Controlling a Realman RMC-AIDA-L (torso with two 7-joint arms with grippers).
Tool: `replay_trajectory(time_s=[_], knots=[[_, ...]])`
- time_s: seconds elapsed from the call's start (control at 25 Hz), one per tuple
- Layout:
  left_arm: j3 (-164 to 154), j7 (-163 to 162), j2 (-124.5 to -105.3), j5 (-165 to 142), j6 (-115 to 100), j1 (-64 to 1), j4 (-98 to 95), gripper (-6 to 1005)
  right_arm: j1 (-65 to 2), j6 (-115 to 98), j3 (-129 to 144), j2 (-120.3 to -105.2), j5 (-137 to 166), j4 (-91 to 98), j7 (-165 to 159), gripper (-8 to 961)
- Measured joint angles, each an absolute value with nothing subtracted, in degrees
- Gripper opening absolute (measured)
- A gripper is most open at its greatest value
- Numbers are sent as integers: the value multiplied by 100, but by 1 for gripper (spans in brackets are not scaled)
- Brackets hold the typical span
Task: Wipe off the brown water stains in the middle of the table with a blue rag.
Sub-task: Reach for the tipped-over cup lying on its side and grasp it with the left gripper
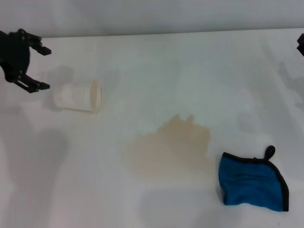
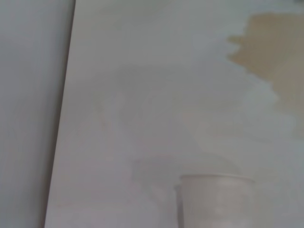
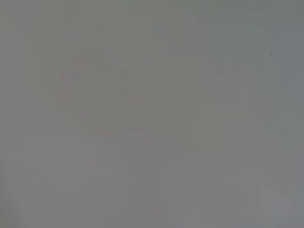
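Left gripper spread beside tipped white cup.

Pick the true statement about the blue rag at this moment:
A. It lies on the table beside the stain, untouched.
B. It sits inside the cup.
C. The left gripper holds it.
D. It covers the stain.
A: the blue rag lies on the table just right of the brown water stains, with no gripper near it.

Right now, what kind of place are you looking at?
Probably a staged test bench, not a lived-in room: a bare white table with only a tipped white cup, a brown water stain and a blue rag.
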State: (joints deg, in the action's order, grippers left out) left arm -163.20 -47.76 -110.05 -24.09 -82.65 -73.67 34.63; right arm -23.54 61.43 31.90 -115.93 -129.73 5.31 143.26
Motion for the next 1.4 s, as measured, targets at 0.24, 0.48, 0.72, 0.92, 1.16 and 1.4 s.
replay_trajectory(time_s=[0.24, 0.48, 0.72, 0.92, 1.16, 1.4], knots=[[-16312, -4805, -11132, -2425, -8104, -7331, 3397, 880, -2322, 6100, 3190, -11581, -12973, 524, 14326, 857], [-16309, -4836, -11213, -2331, -8040, -7259, 3393, 879, -2321, 6082, 3190, -11569, -12973, 524, 14326, 857], [-16303, -4778, -11361, -1798, -7757, -6970, 3349, 879, -2334, 6081, 3190, -11558, -12972, 537, 14326, 857], [-16304, -4808, -11330, -1769, -7667, -6811, 2957, 879, -2311, 6103, 3190, -11551, -12972, 554, 14303, 857], [-16304, -4829, -11378, -1821, -7457, -6667, 2830, 879, -2311, 6119, 3190, -11551, -12972, 554, 14287, 857], [-16304, -4837, -11383, -1746, -7297, -6549, 2804, 879, -2311, 6132, 3197, -11555, -12972, 539, 14285, 857]])
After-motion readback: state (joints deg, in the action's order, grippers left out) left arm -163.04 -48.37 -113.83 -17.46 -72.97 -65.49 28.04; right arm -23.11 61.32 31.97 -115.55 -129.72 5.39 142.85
